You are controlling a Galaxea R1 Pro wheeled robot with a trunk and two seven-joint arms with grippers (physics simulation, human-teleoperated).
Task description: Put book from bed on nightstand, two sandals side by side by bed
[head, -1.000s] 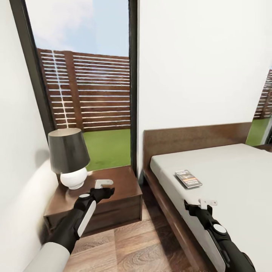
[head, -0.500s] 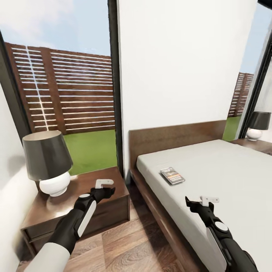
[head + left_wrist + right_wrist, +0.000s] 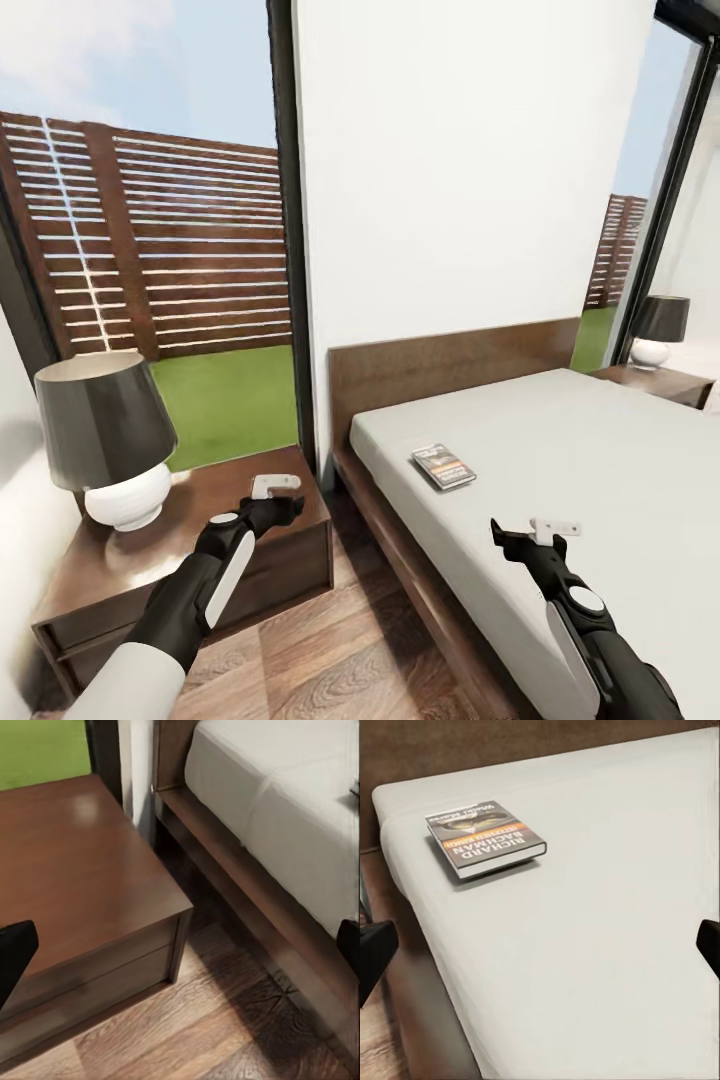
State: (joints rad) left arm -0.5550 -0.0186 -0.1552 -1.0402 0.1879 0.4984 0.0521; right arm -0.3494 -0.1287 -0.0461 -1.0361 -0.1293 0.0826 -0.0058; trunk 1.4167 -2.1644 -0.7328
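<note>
The book [image 3: 443, 466] lies flat on the grey mattress of the bed [image 3: 580, 440], near its left edge, cover up. In the right wrist view the book [image 3: 484, 836] lies beyond my open right gripper [image 3: 540, 945], which hovers over the mattress [image 3: 607, 960]. My right gripper [image 3: 522, 537] hangs over the bed's near part, a short way in front of the book. A dark brown nightstand [image 3: 210, 505] stands left of the bed, and my open, empty left gripper [image 3: 287, 500] hovers over its right front corner [image 3: 82, 870]. The sandals are out of view.
A lamp [image 3: 103, 440] with a dark shade and white base stands on the left nightstand. A second nightstand [image 3: 660, 382] with a lamp [image 3: 659, 330] stands beyond the bed at the right. Wood plank floor [image 3: 340, 640] runs between nightstand and bed frame [image 3: 247, 892].
The camera has swung to the right, so the whole scene has slid left and the far nightstand and lamp have come into view. Both arms keep the same pose.
</note>
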